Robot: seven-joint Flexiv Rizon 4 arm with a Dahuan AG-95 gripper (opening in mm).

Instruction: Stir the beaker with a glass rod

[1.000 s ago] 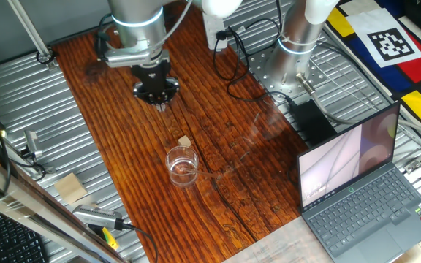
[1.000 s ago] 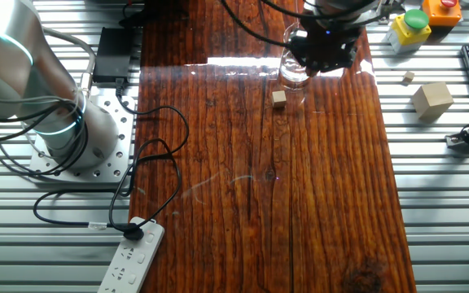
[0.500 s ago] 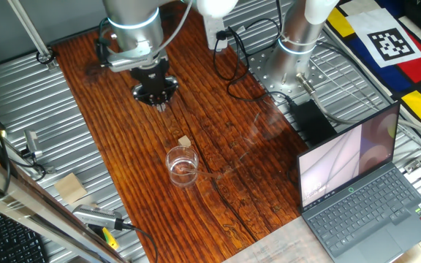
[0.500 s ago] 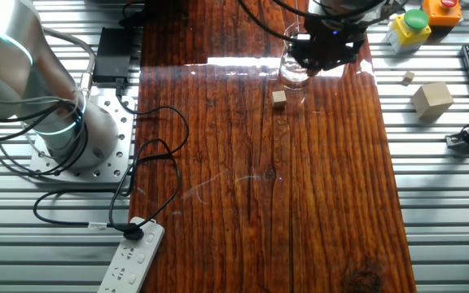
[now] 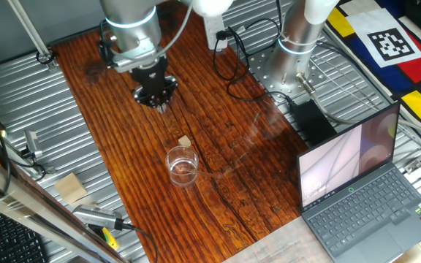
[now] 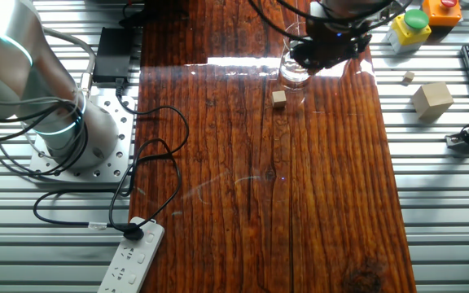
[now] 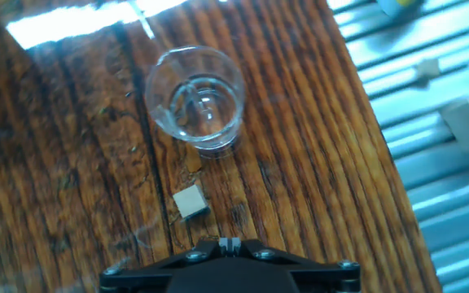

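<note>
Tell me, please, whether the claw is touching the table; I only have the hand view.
Observer: No, the claw hangs above the table, with the cube between it and the beaker.
Operator: What lies beyond the beaker?
Observer: An open laptop sits by the table's far corner.
Operator: Anything behind the claw?
Observer: A second robot base stands on the metal deck beside the table, with a power strip near it.

The wooden table [image 5: 218, 131] carries the beaker [image 5: 182, 166] and small tan cube [image 5: 184, 141].
</note>
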